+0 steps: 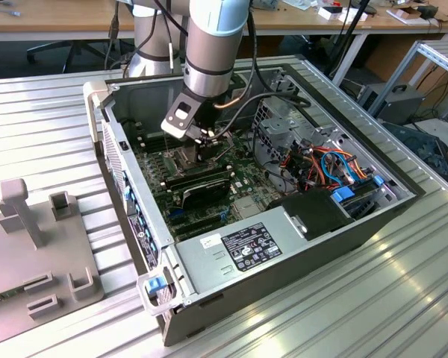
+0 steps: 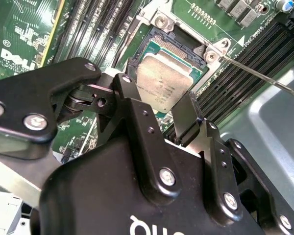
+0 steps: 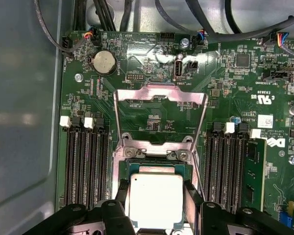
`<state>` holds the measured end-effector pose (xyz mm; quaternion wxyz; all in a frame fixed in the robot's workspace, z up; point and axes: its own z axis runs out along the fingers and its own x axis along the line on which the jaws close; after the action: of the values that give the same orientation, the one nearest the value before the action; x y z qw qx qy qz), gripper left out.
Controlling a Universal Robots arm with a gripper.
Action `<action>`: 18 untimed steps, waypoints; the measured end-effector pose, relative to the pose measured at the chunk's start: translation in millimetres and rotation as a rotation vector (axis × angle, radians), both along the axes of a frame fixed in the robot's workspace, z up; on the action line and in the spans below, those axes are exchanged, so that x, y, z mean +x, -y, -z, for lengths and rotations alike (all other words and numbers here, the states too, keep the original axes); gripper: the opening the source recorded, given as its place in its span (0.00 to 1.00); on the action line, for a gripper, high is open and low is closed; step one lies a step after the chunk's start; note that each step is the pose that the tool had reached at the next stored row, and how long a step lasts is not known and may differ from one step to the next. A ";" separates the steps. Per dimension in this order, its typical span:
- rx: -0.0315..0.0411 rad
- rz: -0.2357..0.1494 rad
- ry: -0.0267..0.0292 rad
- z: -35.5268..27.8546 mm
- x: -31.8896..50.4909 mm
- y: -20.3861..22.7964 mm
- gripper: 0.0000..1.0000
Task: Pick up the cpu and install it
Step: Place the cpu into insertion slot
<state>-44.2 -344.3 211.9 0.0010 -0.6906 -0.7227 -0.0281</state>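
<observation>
The cpu [image 3: 156, 198] is a small, thin, flat square. It looks light, stiff and easy to hurt, so the two side edges are the best place to hold it. The fingers [image 3: 192, 198] pinch it there, right over the open socket [image 2: 162, 43] on the green motherboard [image 3: 220, 73], inside the computer case [image 1: 284, 246].

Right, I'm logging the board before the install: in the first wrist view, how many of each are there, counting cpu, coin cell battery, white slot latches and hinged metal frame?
cpu: 1
coin cell battery: 1
white slot latches: 4
hinged metal frame: 1
Total: 7
</observation>
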 end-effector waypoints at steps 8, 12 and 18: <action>0.0003 0.000 0.0001 1.5 -1.3 -0.1 0.53; -0.0002 0.000 -0.0001 3.5 -1.9 0.0 0.53; 0.0000 0.000 0.0000 4.7 -2.0 0.0 0.53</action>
<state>-46.2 -344.2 207.2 0.0010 -0.6906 -0.7227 -0.0281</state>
